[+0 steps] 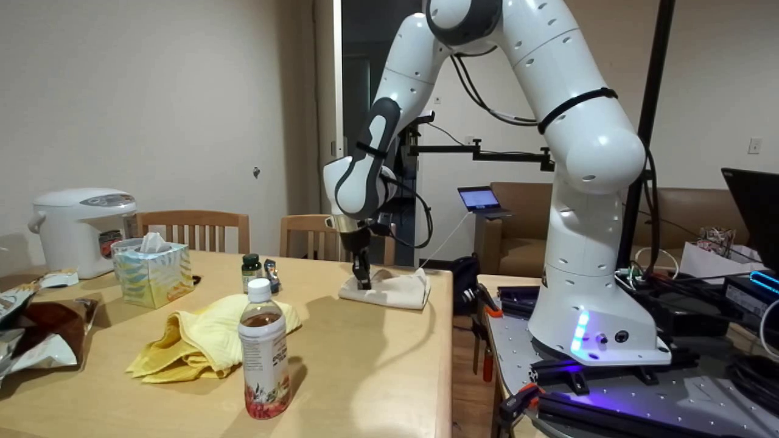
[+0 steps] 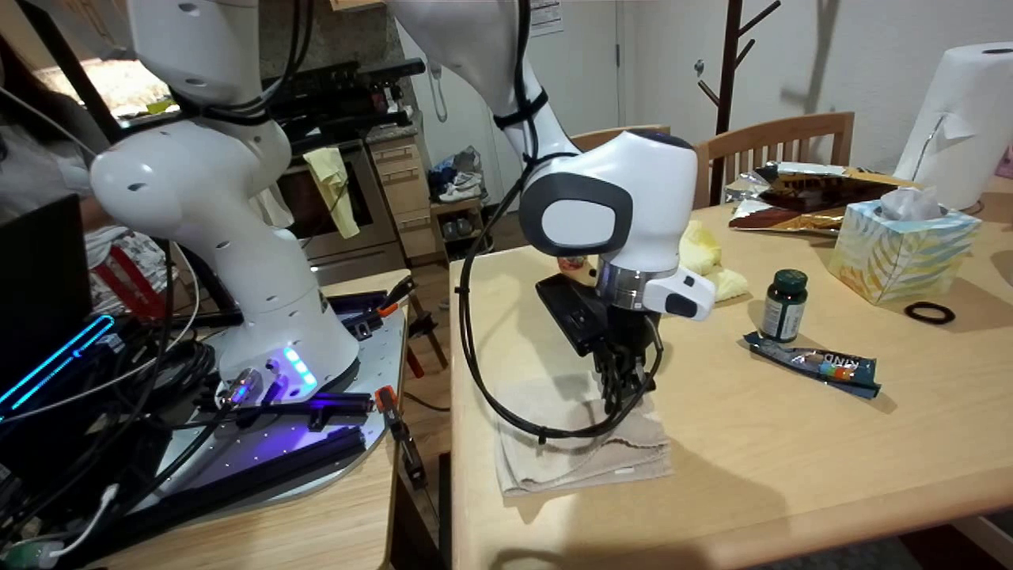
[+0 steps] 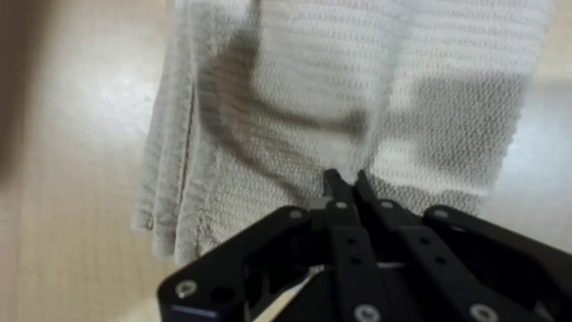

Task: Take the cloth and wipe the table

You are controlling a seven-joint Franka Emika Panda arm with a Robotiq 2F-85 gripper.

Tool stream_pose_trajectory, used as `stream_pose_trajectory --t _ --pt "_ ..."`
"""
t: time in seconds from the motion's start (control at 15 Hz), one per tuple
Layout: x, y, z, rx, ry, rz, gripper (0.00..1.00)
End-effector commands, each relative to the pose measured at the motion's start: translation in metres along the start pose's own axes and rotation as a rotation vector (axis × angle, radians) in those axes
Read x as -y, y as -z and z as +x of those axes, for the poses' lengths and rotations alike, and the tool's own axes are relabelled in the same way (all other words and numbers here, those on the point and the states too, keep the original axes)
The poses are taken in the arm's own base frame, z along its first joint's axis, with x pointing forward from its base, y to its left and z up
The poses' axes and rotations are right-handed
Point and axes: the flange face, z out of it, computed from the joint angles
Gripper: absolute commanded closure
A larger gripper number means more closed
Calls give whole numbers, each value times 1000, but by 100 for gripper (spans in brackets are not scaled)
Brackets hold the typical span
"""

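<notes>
The cloth [image 1: 398,292], pale cream-white and folded, lies near the edge of the light wooden table [image 1: 341,365]. Both exterior views show it with wrinkles raised around my gripper [image 1: 363,281], which points down onto it. In the wrist view, folded layers line the left side of the cloth [image 3: 286,89], and a ridge in the fabric runs down to the gripper [image 3: 346,176]. The fingertips are drawn together there with a pinch of fabric between them. Part of the cloth [image 2: 582,467] is hidden behind the gripper and its cable in an exterior view.
A yellow cloth [image 1: 213,334] and a drink bottle [image 1: 266,359] stand in the table's middle. Close by are a green bottle [image 2: 785,305] and a snack bar [image 2: 815,364]. Farther along are a tissue box [image 2: 902,245], snack bags [image 2: 815,198] and a white water dispenser [image 1: 82,234].
</notes>
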Motion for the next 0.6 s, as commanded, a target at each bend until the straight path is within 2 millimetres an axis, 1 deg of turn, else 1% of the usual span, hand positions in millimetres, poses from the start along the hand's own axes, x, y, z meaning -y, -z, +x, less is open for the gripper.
stream_pose_trajectory --t 0.0,0.4,0.53 --pt "57 -28 -5 -19 42 70 99" --pt "131 -27 9 -119 33 158 99" --pt "149 -28 12 -139 32 180 99"
